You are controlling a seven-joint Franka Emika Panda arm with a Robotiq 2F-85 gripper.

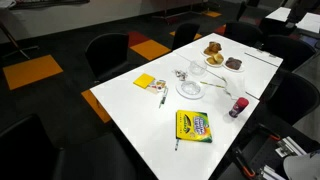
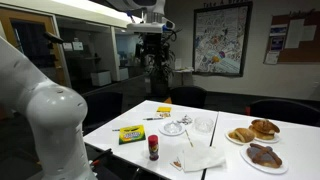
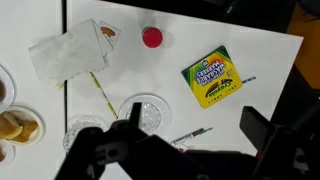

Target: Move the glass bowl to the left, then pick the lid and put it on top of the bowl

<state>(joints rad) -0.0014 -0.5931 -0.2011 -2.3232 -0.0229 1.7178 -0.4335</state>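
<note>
- At the far left edge of my wrist view I see a plate of pastries (image 3: pixel 14 126), cut off by the frame.
- Next over, a crumpled white napkin (image 3: pixel 68 52) lies on the white table (image 3: pixel 180 20). A thin yellowish stick (image 3: pixel 100 90) lies slanted just below its corner.
- The glass bowl (image 3: pixel 85 130) rests on the table below the napkin. It is small, round and clear, and partly hidden behind one dark finger (image 3: pixel 110 150).
- The glass lid lies on a white plate just right of the bowl, between the bowl and the crayon box. I cannot tell whether the two rims touch.
- Up-frame from the lid, well apart from it, stands a red-capped bottle (image 3: pixel 152 38).
- My gripper (image 3: pixel 188 135) comes in from the bottom edge. Its fingers are spread wide with nothing between them, and it touches neither the bowl nor the lid.
- A pen (image 3: pixel 192 134) lies on the table near the lid's right side, seen in the gap between the fingers.
- Farthest right, the crayon box (image 3: pixel 213 80) lies flat and turned at an angle, near the table's edge.
</note>
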